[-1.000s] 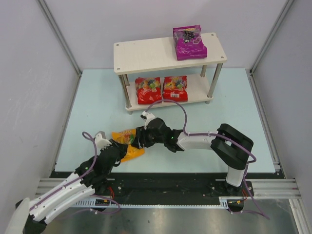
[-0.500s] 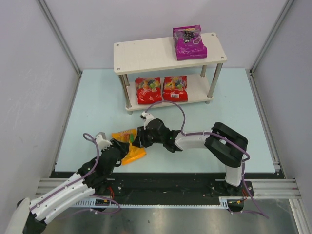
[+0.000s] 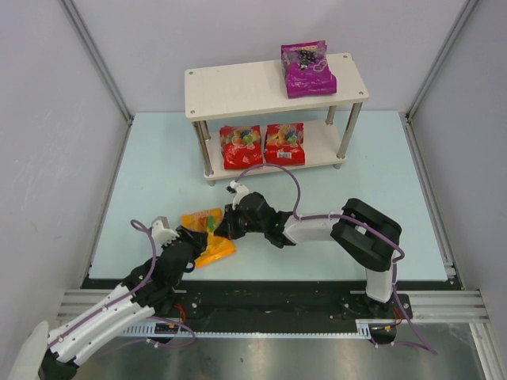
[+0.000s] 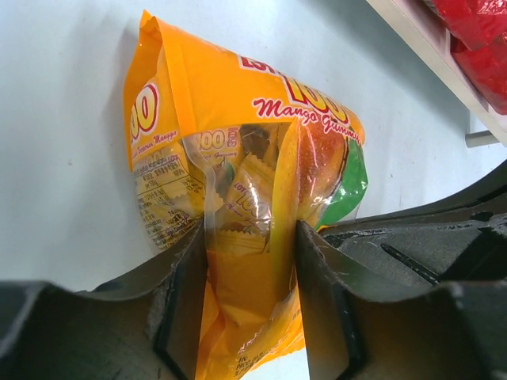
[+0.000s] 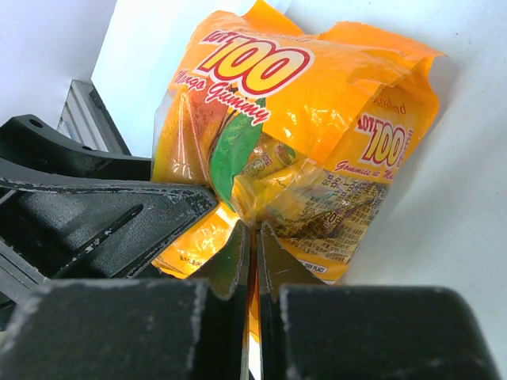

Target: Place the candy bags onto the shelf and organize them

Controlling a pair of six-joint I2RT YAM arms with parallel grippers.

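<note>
- Top view: shelf (image 3: pixel 238 89) at the far side of the counter (image 3: pixel 158 174), well apart from both arms.
- Purple bag (image 3: pixel 307 70) flat on the right end of the upper board. Left red bag (image 3: pixel 241 146) and right red bag (image 3: pixel 284 142) side by side on the lower board.
- Orange bag (image 3: pixel 207 237) off the shelf, near the counter's front edge and left of the middle. Resting on the counter or just above it: cannot tell.
- Left fingers (image 3: pixel 192 240) at the bag from the lower left, right fingers (image 3: pixel 224 226) at it from the right. Opening of either pair too small to judge here.
- Left wrist view: orange bag (image 4: pixel 238 111) upright and close, with a mango print and wrapped sweets behind a clear window.
- Lower middle of the bag between the left fingers (image 4: pixel 186 301), set part-way apart, one pad on each side and both against the plastic. Squeezing the bag.
- Pale counter (image 4: pixel 63 158) behind the bag; edge of the shelf (image 4: pixel 428 39) and a red bag (image 4: pixel 475 32) in the top right corner.
- Right wrist view: right fingers (image 5: pixel 230 269) closed almost flat together, with a thin sliver of yellow plastic between them, pinching the middle of the orange bag (image 5: pixel 317 103).
- Dark left fingers (image 5: pixel 95 214) at the left, against the bag's side. Counter (image 5: pixel 475 198) bare to the right.
</note>
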